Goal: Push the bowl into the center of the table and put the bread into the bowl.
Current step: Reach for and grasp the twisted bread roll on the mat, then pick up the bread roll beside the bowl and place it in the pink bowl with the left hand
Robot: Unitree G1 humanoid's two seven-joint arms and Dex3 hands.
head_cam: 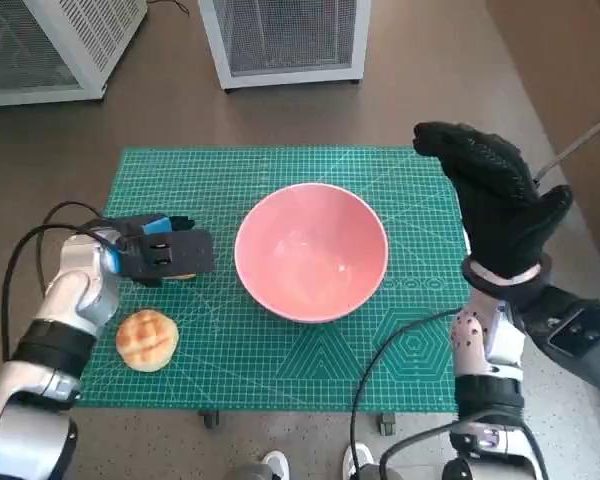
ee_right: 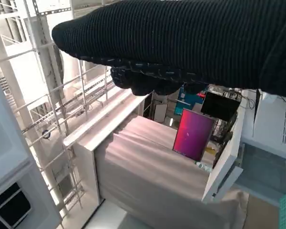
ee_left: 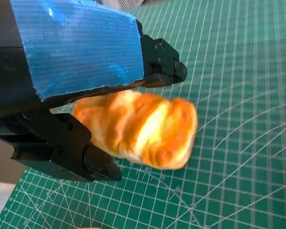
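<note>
A pink bowl (head_cam: 310,250) stands empty in the middle of the green cutting mat (head_cam: 280,375). My left hand (head_cam: 165,250) hovers left of the bowl, over the mat's left part. The left wrist view shows it gripping a golden piece of bread (ee_left: 143,129) between its black fingers (ee_left: 62,148); in the head view only an orange sliver of it shows under the hand. A round bun (head_cam: 147,340) lies on the mat just in front of that hand. My gloved right hand (head_cam: 495,200) is raised upright over the mat's right edge, to the right of the bowl, holding nothing.
Two white mesh-fronted cabinets (head_cam: 285,40) (head_cam: 50,45) stand on the floor behind the table. A person's shoes (head_cam: 275,465) show at the front edge. Black cables run along both forearms. The right wrist view faces the room, with a magenta screen (ee_right: 193,133).
</note>
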